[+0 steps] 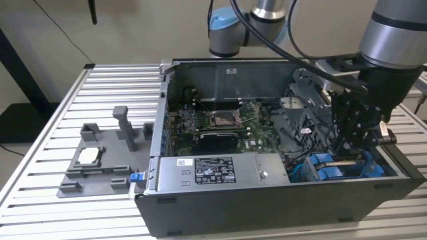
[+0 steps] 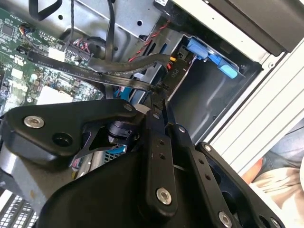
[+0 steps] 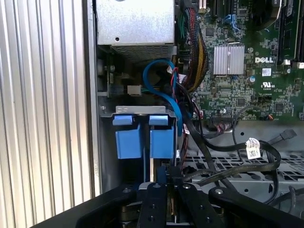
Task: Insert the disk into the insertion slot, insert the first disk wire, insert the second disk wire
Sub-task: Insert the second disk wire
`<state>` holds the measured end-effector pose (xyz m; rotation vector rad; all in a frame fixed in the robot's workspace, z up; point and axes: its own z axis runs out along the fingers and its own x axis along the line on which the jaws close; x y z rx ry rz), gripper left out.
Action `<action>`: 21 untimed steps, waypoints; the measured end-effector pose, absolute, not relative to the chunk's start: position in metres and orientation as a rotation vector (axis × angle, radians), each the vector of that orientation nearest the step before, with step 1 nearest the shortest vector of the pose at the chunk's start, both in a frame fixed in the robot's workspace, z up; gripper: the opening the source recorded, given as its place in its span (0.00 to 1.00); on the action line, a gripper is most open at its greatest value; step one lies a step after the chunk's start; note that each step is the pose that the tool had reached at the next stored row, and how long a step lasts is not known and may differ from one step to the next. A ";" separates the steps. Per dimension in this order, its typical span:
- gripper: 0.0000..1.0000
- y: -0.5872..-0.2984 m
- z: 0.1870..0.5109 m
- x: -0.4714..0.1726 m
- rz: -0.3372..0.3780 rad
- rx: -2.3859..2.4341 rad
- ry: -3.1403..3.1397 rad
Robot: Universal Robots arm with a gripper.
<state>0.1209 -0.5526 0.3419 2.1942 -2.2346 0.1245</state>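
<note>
In the exterior view my gripper (image 1: 351, 156) reaches down into the open computer case at the exterior view's right, just above the insertion slot (image 1: 341, 169). Two bright blue carrier fronts (image 3: 128, 137) (image 3: 161, 137) sit side by side in the slot's grey metal frame (image 3: 141, 110); the disk's silver body is hidden, so I cannot tell which carrier holds it. In the second wrist view the fingertips (image 2: 160, 97) are pressed together on the end of a flat black disk wire (image 2: 124, 80). That wire runs back toward the motherboard. The first wrist view shows the gripper (image 3: 167, 176) right beside the blue fronts.
The silver power-supply box (image 1: 213, 170) lies along the case's front. The green motherboard (image 1: 220, 120) fills its middle, with several loose black, blue and red cables (image 3: 190, 128) beside the slot. A grey fixture (image 1: 100, 160) stands on the slatted table (image 1: 47, 145) at the exterior view's left.
</note>
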 end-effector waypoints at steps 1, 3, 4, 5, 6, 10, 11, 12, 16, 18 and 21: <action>0.15 -0.553 0.342 0.121 0.125 2.194 -2.234; 0.15 -0.553 0.341 0.121 0.125 2.194 -2.234; 0.15 -0.553 0.340 0.121 0.124 2.194 -2.235; 0.15 -0.553 0.340 0.121 0.124 2.194 -2.235; 0.15 -0.553 0.340 0.121 0.124 2.194 -2.235; 0.15 -0.553 0.339 0.122 0.122 2.195 -2.236; 0.15 -0.553 0.339 0.122 0.123 2.195 -2.235; 0.15 -0.553 0.339 0.122 0.123 2.195 -2.235; 0.15 -0.553 0.338 0.122 0.124 2.195 -2.235; 0.15 -0.553 0.337 0.122 0.125 2.194 -2.234; 0.15 -0.554 0.336 0.122 0.125 2.194 -2.234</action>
